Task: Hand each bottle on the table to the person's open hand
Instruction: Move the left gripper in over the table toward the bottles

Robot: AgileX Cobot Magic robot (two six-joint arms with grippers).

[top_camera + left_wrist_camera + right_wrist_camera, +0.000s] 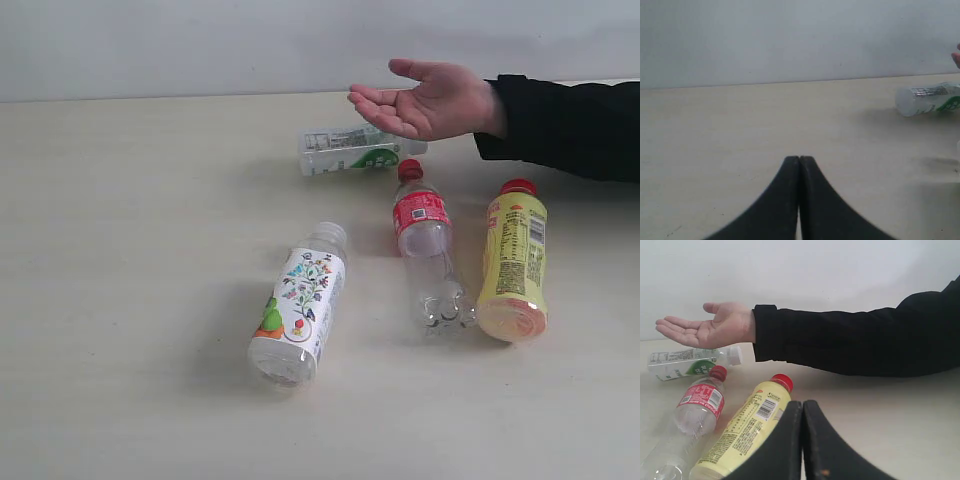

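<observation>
Four small plastic bottles lie on their sides on the pale beige matte table (pixel 120 300):
- the clear floral-label bottle (pixel 298 305)
- the clear red-label bottle (pixel 425 250)
- the yellow red-capped bottle (pixel 514 262)
- the clear green-white-label bottle (pixel 350 150), nearest the bare palm-up hand (pixel 425 100)

The left gripper (pixel 799 159) and right gripper (pixel 802 404) have their black fingers pressed together and hold nothing.

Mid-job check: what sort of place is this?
Likely a lab test bench: bare beige table before a plain white wall, four plastic bottles lying on it, a person's open hand held out.
</observation>
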